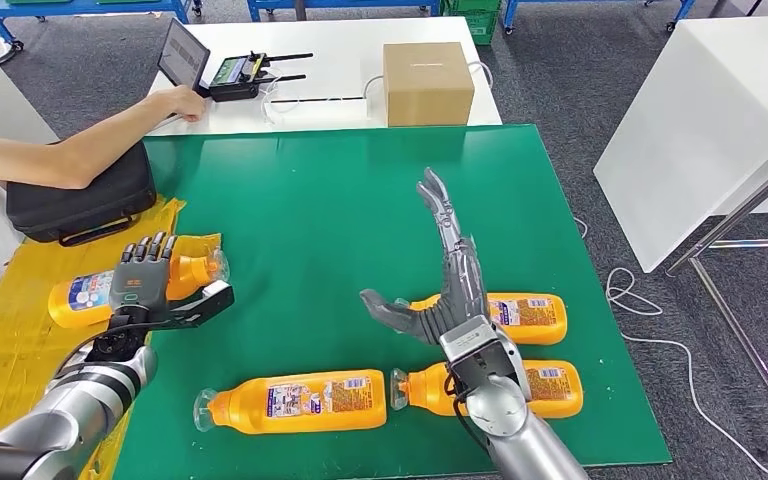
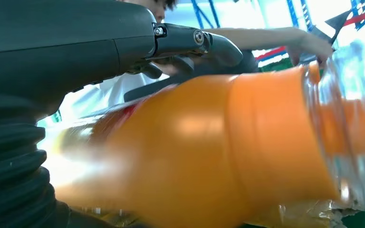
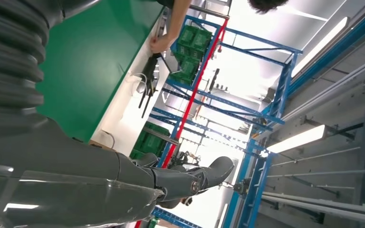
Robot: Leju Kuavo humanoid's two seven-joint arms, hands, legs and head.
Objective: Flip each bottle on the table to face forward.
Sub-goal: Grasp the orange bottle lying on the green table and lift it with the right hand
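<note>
You had four orange bottles lying on their sides, and from the head view I would judge the job somewhere in its middle rather than near its end, though which labels already faced forward was hard to settle. Furthest left, the bottle on the yellow sheet (image 1: 125,287) lay across the yellow sheet (image 1: 20,330) with its clear cap pointing toward the green mat (image 1: 340,200), and your left hand (image 1: 150,285) sat right over its middle, fingers draped across the top and thumb out toward the mat; the left wrist view showed the orange body pressed close under the thumb, so I took it as grasped, with its turn apparently in hand. Next along, the front-left bottle (image 1: 290,402) lay near the mat's near edge, label up, touched by neither hand. Just beside it, cap to base, lay the front-right bottle (image 1: 500,388), partly hidden beneath your right forearm. Behind that one lay the rear-right bottle (image 1: 525,317), with your right hand (image 1: 440,290) raised over its cap end, fingers stretched away across the mat and thumb spread wide, released and holding nothing. Beyond the mat, a person's arm (image 1: 90,145) reached across a black case (image 1: 80,205) toward the white table (image 1: 330,70).
</note>
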